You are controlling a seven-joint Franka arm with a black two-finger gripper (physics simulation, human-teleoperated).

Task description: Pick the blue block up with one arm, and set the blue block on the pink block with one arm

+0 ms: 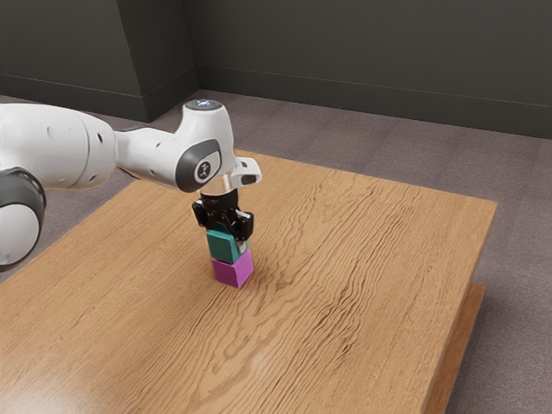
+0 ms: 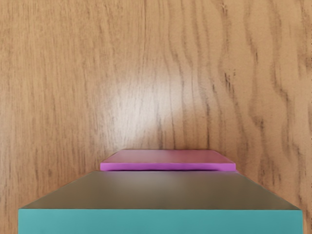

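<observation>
You're seeing the table [image 1: 371,259] lying open on all sides, its edges well away from the work. The gripper [image 1: 227,231] is clamping the blue block [image 1: 226,248] from two sides, fingers narrowly apart. That block, a teal-looking cube with no long axis, is sitting level on the pink block [image 1: 233,271], touching it.

Exterior view looks down across the table [image 1: 371,259] from beside the arm [image 1: 138,155]; wrist view close overhead; both share the blue block [image 1: 225,246] and pink block [image 1: 233,271].
</observation>
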